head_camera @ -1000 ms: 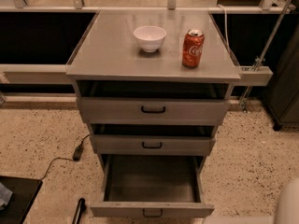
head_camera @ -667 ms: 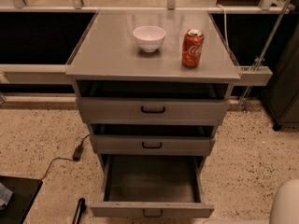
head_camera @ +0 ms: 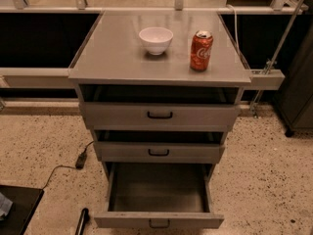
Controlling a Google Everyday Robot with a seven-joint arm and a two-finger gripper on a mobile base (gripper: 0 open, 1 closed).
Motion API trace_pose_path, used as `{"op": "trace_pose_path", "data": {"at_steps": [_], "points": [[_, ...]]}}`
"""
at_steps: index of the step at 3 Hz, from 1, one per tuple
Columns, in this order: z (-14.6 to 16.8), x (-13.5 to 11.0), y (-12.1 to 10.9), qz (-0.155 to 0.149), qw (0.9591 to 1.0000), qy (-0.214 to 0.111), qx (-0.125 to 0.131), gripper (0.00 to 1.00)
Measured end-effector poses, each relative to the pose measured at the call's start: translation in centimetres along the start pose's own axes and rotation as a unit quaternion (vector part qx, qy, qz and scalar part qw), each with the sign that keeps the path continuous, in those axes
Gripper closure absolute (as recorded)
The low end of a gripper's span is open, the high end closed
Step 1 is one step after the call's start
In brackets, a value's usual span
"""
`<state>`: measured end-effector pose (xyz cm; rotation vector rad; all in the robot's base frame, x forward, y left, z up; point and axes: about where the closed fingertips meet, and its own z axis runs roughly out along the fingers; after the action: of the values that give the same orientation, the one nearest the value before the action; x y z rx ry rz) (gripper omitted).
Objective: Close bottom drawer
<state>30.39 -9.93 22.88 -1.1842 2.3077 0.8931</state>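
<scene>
Dim warm light; shadowed bottom drawer

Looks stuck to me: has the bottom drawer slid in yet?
No. The bottom drawer juts equally far beyond the middle drawer; the tool is out of view.

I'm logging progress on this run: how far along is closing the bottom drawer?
Nothing looks done: the bottom drawer is pulled far out, its empty inside exposed, its front well ahead of the middle drawer. Nothing is in hand: the gripper is not in view, and nothing touches the drawer's front. Left: reach the front panel and push it fully in.
</scene>
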Motion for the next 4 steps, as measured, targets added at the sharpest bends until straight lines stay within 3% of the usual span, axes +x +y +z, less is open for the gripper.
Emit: {"op": "trace_pose_path", "data": {"at_steps": [1, 2, 4], "points": [[-2.3, -0.5, -5.4, 0.002, 0.9958, 0.023, 0.088, 0.0], [-3.3, -1.1, -10.4, 0.022, 0.9886, 0.059, 0.137, 0.0], [-2.5, -1.5, -10.1, 0.012, 0.9895, 0.067, 0.128, 0.0]]}}
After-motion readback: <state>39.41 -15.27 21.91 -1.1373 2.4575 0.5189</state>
